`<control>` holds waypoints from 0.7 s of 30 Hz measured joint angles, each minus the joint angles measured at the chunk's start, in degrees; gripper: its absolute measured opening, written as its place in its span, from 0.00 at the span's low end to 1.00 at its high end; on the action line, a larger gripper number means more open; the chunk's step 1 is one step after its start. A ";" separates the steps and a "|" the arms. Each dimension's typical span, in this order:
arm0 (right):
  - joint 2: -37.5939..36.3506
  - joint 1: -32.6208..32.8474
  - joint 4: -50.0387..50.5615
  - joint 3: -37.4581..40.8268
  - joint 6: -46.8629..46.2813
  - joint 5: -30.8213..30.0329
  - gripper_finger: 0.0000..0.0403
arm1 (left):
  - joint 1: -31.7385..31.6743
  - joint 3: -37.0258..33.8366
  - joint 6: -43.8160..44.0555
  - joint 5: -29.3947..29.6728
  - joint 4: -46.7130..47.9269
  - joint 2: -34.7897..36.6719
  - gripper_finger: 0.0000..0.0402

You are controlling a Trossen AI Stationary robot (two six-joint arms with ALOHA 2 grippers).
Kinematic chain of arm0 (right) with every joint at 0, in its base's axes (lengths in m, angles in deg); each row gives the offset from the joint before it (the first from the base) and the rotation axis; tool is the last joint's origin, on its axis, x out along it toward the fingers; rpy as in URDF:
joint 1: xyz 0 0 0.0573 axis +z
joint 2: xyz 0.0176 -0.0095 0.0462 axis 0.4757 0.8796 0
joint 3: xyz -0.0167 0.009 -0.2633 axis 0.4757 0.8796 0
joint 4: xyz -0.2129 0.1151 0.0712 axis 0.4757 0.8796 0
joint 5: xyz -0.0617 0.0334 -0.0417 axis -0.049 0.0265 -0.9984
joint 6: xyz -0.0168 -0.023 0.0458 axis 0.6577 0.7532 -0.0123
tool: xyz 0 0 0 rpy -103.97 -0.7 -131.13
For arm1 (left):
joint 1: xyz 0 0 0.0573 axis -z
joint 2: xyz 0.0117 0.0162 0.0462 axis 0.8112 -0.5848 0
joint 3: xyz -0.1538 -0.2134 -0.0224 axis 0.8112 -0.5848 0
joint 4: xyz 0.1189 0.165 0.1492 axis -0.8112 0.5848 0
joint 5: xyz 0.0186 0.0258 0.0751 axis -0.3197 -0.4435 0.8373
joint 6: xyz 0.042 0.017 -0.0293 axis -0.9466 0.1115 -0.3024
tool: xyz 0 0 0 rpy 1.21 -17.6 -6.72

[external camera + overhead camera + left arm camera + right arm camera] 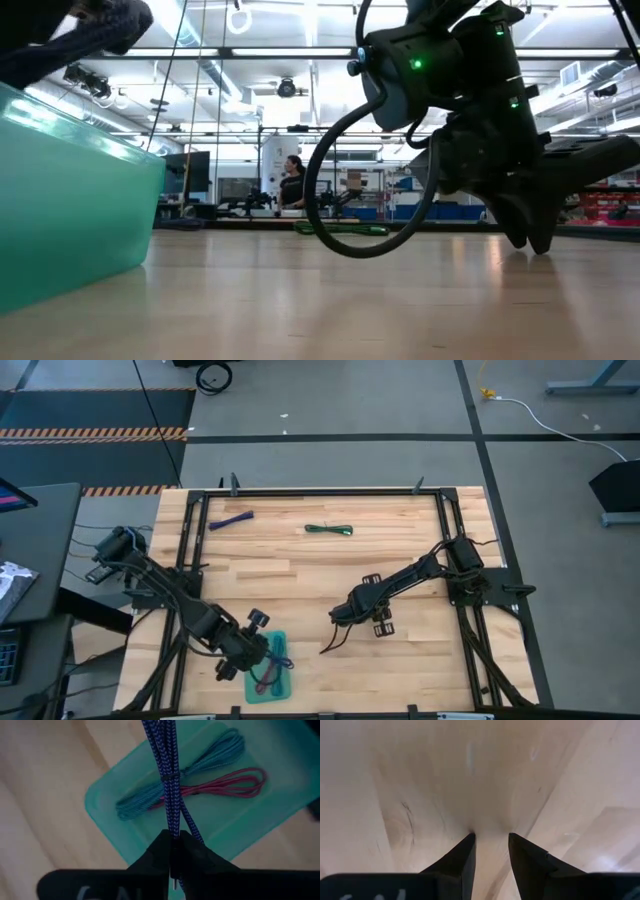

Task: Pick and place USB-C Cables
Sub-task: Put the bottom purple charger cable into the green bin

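My left gripper [268,652] is over the teal tray [252,694] at the table's near edge and is shut on a violet-blue braided cable bundle [169,780]. A teal cable bundle [210,757] and a maroon one [227,785] lie on the tray floor. A blue-purple bundle [232,520] and a dark green bundle [330,530] lie flat on the far part of the table. My right gripper [491,837] is open at mid-table. It points down with its tips at the bare wood and holds nothing. My left gripper pinches the violet-blue bundle's strands [173,827] between its two fingers [197,852], coming from above over the tray. The fingers lie in line with the strands. The bundle runs on from the fingertips over the teal and maroon cables. Its far end leaves the left wrist view.
The tray wall [70,200] fills the low view's left side. A black cable loop [330,220] hangs from my right arm down to the table. Black frame rails [190,560] run along both table sides. Bare wood lies between the tray and my right gripper.
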 joint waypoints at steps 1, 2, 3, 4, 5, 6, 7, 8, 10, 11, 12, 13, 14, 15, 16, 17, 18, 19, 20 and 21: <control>0.02 0.00 0.12 -0.02 -0.92 0.01 0.31 | 0.21 0.00 -3.03 0.79 -0.03 0.04 0.06; 0.03 0.00 0.20 -0.03 -1.89 0.04 0.31 | 0.28 0.00 -6.74 1.23 -0.07 0.07 0.06; 0.03 0.00 0.26 -0.03 -2.67 0.09 0.31 | 0.44 0.00 -10.94 1.41 -0.04 0.07 0.06; 0.03 0.00 0.30 -0.03 -3.38 0.03 0.31 | 0.63 0.00 -15.37 1.61 -0.02 0.07 0.06; 0.04 0.00 0.34 -0.03 -3.63 0.00 0.31 | 0.99 0.00 -19.52 1.82 -0.03 0.07 0.07; 0.06 0.00 0.37 -0.01 -3.58 0.00 0.31 | 1.31 0.00 -23.28 1.93 -0.04 0.07 0.08; 0.08 0.00 0.39 -0.01 -3.38 0.00 0.31 | 1.58 0.00 -27.05 1.91 -0.06 0.07 0.08; 0.08 0.00 0.43 -0.01 -3.34 0.02 0.31 | 1.86 0.00 -30.28 1.93 -0.06 0.07 0.08; 0.10 0.00 0.55 -0.01 -3.35 0.08 0.31 | 2.25 0.00 -35.30 1.89 -0.80 0.07 0.07; 0.10 0.00 0.62 -0.01 -3.32 0.17 0.31 | 2.30 0.00 -36.41 1.67 -1.53 0.07 0.07; 0.12 0.00 0.67 -0.03 -3.33 0.21 0.31 | 2.18 0.00 -36.84 0.98 -2.42 0.07 0.06; 0.12 0.00 0.69 -0.03 -3.32 0.23 0.31 | 2.02 0.02 -37.36 0.43 -3.01 0.08 0.06; 0.12 0.00 0.71 -0.01 -3.32 0.26 0.31 | 1.85 0.04 -38.25 0.01 -3.26 -0.25 0.06; 0.14 0.00 0.71 -0.01 -3.33 0.24 0.31 | 1.76 0.09 -39.08 -0.25 -3.50 -0.91 0.06; 0.14 0.00 0.74 -0.01 -3.51 0.26 0.31 | 1.76 0.09 -39.95 -0.28 -3.56 -1.76 0.06; 0.14 0.00 0.79 -0.01 -3.97 0.26 0.31 | 1.76 0.02 -40.49 -0.34 -3.41 -2.63 0.07; 0.14 0.00 0.94 0.01 -4.69 0.29 0.31 | 1.75 0.02 -41.01 -0.51 -3.30 -3.56 0.08; 0.16 0.00 1.11 0.01 -5.23 0.58 0.31 | 1.58 0.02 -41.28 -0.50 -3.41 -4.39 0.10; 0.18 0.00 1.30 0.01 -5.47 1.16 0.31 | 1.37 0.02 -41.29 -0.50 -3.43 -5.34 0.11; 0.19 -0.02 1.49 0.01 -5.39 1.85 0.31 | 1.14 0.02 -41.29 -0.49 -3.38 -6.16 0.13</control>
